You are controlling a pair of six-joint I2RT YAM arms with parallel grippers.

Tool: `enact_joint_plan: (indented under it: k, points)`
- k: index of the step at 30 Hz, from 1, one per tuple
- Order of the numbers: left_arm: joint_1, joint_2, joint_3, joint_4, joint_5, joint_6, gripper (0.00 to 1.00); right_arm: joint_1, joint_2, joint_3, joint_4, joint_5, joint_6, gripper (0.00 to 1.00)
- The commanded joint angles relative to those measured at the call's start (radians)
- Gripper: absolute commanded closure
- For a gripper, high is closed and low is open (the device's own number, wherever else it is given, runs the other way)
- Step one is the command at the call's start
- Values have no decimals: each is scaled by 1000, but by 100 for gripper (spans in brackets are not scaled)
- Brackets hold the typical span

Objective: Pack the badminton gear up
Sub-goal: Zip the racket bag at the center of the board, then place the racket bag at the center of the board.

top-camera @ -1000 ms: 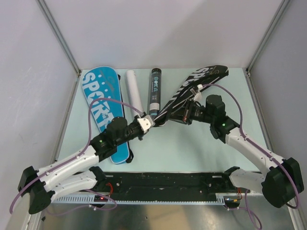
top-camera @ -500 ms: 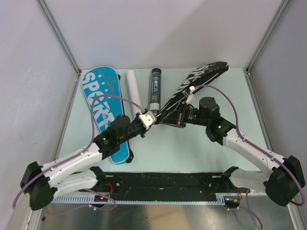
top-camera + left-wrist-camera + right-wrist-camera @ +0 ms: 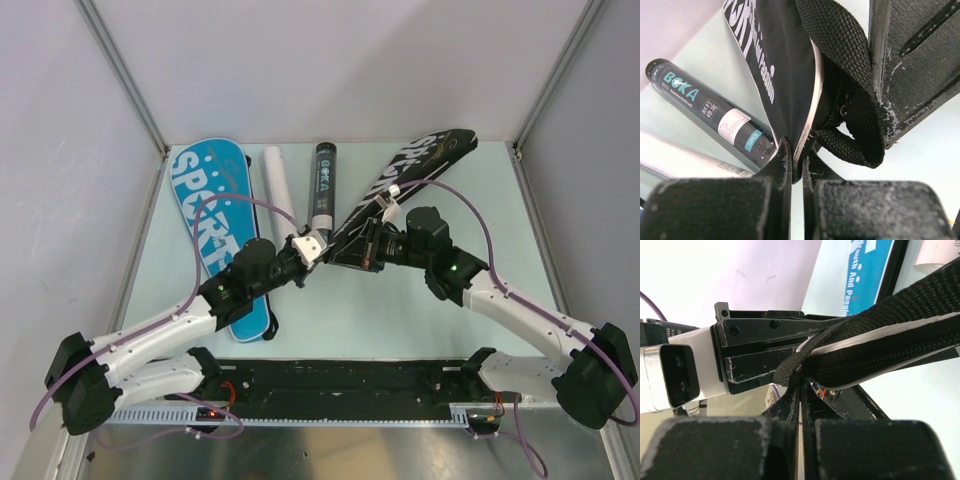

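Two SPORT covers [image 3: 200, 190], two long tubes [image 3: 323, 190]

Overhead view looks down from behind; wrist views face each other, close on the black cover [image 3: 420, 160].

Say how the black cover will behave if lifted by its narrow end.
Probably floppy: the black cover looks like thin fabric, pinched flat in the left gripper. Likely light, so its wide end may sag or drag. Its woven strap should grip well in the right gripper.
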Motion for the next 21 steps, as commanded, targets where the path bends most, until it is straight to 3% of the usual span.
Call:
enact_joint_plan:
  k: [1, 3, 5, 8, 13, 17, 20, 21]
  points:
    - [-3, 27, 56, 76, 13, -49, 100, 25, -32, 45, -14, 7, -51, 97]
    - [-4, 42, 62, 76, 34, -62, 98, 5, -52, 19, -14, 25, -46, 95]
    - [-3, 56, 66, 77, 56, -73, 87, -14, -80, -6, -33, 43, -39, 94]
    - [-3, 47, 56, 73, 72, -78, 61, -46, -154, -64, -112, 59, -28, 93]
    - [-3, -9, 26, 40, 40, -71, 28, -89, -335, -157, -357, 109, -45, 88]
    - [-3, -37, 35, -5, 52, -72, 5, -130, -482, -222, -548, 142, -60, 53]
    - [-4, -54, 60, -45, 72, -87, 1, -174, -583, -230, -651, 159, -68, 28]
    - [-3, -59, 75, -59, 80, -90, 1, -193, -617, -226, -681, 162, -70, 14]
